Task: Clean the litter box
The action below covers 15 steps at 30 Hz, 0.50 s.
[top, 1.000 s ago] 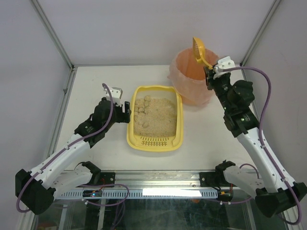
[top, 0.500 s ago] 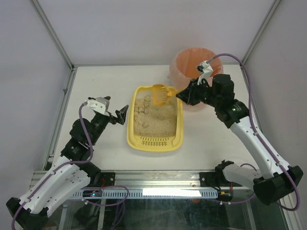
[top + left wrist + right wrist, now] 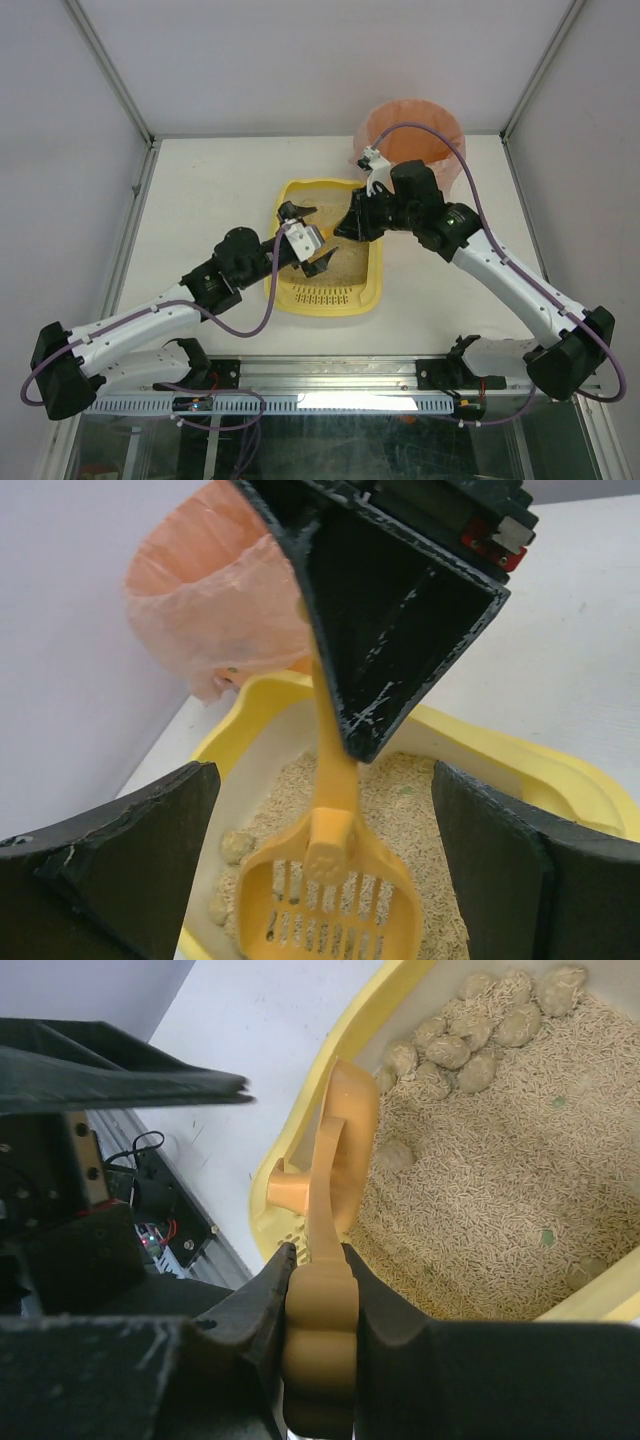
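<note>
The litter box [image 3: 322,303] sits mid-table, with the pink-lined bin [image 3: 430,140] just beyond its far right corner. The right gripper [image 3: 318,1257] is clamped tight on the handle of the orange scoop [image 3: 330,900], slotted head high over the litter. The left gripper [image 3: 310,240] hovers over the box too, fingers spread wide and holding nothing. Clumps [image 3: 470,1045] huddle at one end of the litter.

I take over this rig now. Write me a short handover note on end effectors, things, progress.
Left end effector: open, empty, over the litter box.
Right end effector: shut on the orange scoop handle, head high over the litter.
Bin: beyond the box, far right.
Done: scoop in hand, at the box.
To do: clumps lie in the litter; scoop them, tip them into the bin.
</note>
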Available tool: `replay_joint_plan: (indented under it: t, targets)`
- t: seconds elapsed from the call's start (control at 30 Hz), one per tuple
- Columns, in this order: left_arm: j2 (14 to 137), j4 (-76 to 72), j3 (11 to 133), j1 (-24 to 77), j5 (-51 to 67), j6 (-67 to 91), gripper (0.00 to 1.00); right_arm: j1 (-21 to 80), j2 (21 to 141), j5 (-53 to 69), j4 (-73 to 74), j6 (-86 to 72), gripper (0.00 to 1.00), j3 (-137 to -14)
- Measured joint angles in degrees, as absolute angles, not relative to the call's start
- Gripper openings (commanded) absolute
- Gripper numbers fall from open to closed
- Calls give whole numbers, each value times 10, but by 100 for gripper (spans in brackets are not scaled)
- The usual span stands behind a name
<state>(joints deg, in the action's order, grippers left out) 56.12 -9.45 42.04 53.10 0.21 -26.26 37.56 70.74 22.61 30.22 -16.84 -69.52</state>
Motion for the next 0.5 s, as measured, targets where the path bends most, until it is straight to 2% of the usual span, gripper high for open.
replay_joint_plan:
  t: [0.13, 0.3, 0.33, 0.5]
  targets:
    - [592, -95, 426, 540, 19, -269, 78, 388, 708, 219, 308, -167, 0, -699]
    - [606, -100, 426, 540, 18, -262, 48, 389, 703, 219, 308, -167, 0, -699]
    - [609, -105, 426, 540, 18, -260, 45, 389, 701, 219, 308, -168, 0, -699]
    - [626, -119, 426, 540, 16, -253, 41, 389, 688, 227, 306, -168, 0, -699]
